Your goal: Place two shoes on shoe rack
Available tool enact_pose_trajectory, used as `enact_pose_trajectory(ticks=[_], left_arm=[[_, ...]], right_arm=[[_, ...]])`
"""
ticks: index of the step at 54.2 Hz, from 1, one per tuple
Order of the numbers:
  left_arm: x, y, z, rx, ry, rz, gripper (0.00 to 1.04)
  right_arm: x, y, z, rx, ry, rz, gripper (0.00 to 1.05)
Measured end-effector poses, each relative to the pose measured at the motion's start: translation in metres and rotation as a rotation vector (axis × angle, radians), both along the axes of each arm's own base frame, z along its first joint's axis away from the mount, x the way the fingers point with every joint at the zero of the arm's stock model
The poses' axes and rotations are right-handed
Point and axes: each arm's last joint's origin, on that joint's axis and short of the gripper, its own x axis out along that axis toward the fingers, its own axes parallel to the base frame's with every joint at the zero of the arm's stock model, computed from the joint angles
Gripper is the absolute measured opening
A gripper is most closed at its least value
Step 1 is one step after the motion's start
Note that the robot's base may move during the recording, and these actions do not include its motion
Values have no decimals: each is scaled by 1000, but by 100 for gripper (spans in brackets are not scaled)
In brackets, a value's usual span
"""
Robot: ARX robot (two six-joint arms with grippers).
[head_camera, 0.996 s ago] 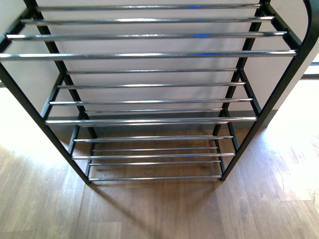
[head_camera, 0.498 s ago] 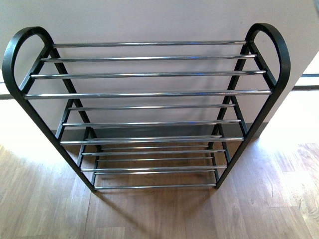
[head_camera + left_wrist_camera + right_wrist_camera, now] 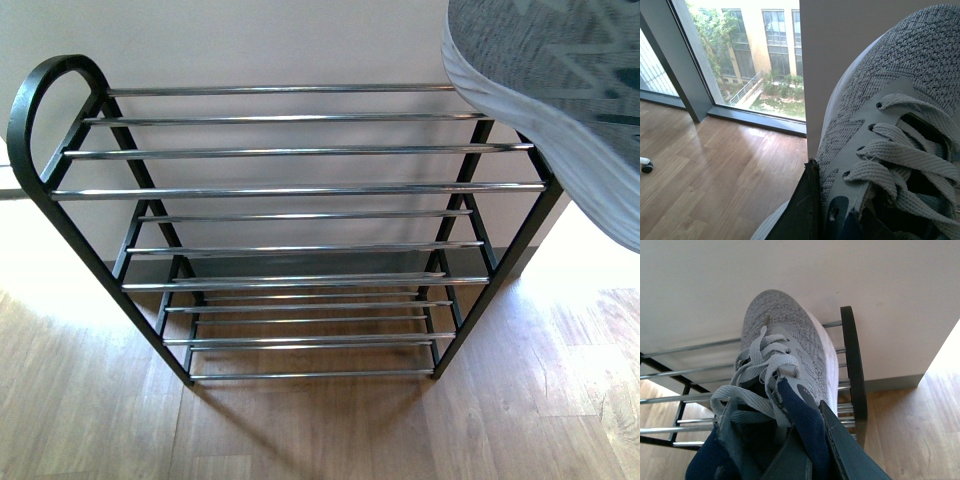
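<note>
- Wooden floor and pale wall back the shoe rack.
- Right claw clenched on grey sneaker, toe toward wall, above the rack's right end.
- Left claw grips second sneaker; rack unseen there.

White wall; sunlit wooden floor; tall window.

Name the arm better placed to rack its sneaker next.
Right. The right gripper holds a grey sneaker over the right end of the shoe rack; the left gripper, holding the other sneaker, sees no rack.
</note>
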Motion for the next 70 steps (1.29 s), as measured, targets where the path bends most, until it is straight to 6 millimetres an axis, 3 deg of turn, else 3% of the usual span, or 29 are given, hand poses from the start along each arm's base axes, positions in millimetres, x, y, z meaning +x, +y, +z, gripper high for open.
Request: enact_pose_trajectory(ticks=[8, 20, 27, 36, 50, 70], left_arm=[[0, 0, 0, 0, 0, 0, 1], [0, 0, 0, 0, 0, 0, 1], [0, 0, 0, 0, 0, 0, 1], [0, 0, 0, 0, 0, 0, 1], [0, 0, 0, 0, 0, 0, 1], [0, 0, 0, 0, 0, 0, 1]], right_arm=[[39, 17, -7, 46, 46, -53, 1], [74, 43, -22, 138, 130, -112, 1], [83, 47, -32, 152, 143, -121, 1], [93, 26, -50, 185, 214, -196, 1], [99, 11, -56, 185, 193, -286, 1], [101, 8, -60, 202, 204, -300, 2]])
